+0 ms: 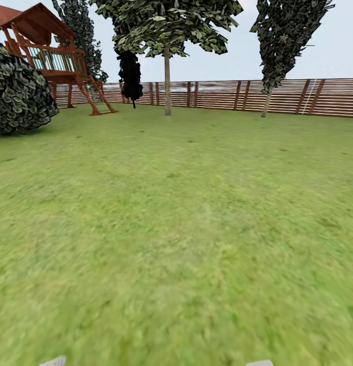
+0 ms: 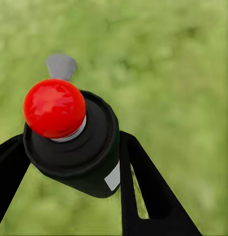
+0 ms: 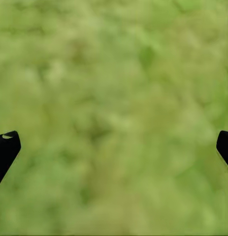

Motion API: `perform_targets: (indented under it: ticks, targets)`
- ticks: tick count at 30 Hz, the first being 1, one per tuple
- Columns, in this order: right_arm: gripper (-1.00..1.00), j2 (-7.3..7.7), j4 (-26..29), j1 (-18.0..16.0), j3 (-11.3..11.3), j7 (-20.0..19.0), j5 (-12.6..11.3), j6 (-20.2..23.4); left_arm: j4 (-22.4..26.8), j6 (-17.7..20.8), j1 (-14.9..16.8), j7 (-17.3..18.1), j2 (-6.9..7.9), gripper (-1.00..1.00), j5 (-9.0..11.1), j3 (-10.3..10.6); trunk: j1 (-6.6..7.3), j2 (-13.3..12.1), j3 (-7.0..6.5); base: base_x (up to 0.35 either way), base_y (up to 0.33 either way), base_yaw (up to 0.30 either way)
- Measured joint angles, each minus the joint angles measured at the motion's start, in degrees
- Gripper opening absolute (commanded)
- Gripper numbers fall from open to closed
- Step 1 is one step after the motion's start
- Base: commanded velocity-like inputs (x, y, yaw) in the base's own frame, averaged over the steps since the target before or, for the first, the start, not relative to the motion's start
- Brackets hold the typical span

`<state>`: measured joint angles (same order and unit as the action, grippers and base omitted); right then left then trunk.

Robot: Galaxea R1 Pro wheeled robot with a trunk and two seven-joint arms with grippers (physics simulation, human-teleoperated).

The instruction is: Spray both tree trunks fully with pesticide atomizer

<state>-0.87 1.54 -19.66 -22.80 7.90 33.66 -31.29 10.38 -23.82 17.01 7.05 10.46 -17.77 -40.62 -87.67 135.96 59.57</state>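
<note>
While the left gripper [image 2: 74, 162] holds the black pesticide atomizer [image 2: 77, 142] with its red top between both fingers, the right gripper [image 3: 114, 147] is spread wide over blurred grass. Across the lawn [image 1: 176, 229], from left: bush [image 1: 19, 91], wooden playhouse [image 1: 49, 56], one tree [image 1: 167, 76], another tree [image 1: 278, 56], fence [image 1: 319, 96].

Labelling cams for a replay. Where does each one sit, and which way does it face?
Head: on the robot's head, facing out over the lawn to the fence and trees.
Left wrist: looks along black fingers clamping the atomizer, grass behind.
Right wrist: fingertips wide apart over grass.
Shared: lawn in all.
</note>
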Motion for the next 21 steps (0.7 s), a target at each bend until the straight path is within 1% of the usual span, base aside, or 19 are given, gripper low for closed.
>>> perform_targets:
  ticks: [21]
  targets:
    - [1.0,0.0,0.0,0.0,0.0,0.01,0.0,0.0,-0.05,0.0,0.0,0.0,0.0,-1.0,0.0,0.0,0.0,0.0,0.0,0.338,0.0,0.0]
